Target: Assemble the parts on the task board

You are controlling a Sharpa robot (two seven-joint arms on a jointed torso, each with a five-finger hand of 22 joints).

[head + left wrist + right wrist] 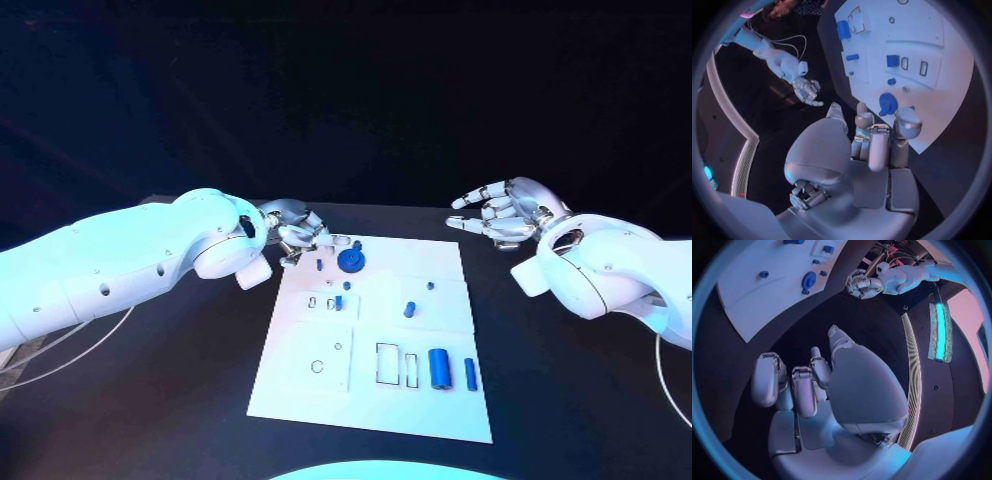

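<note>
The worktop (173, 400) is plain black, without pattern. On it the task board (418, 410) is white, marked with thin dark outlines of slots and small rings. The parts are blue: a round disc (352, 261) at the far end, a small block (411, 309) near the middle, and a fat cylinder (440, 369) with a thin pin (470, 373) at the near right. Both arms are white. The left hand (296, 235) and the right hand (498, 215) are silver with darker grey gaps.
</note>
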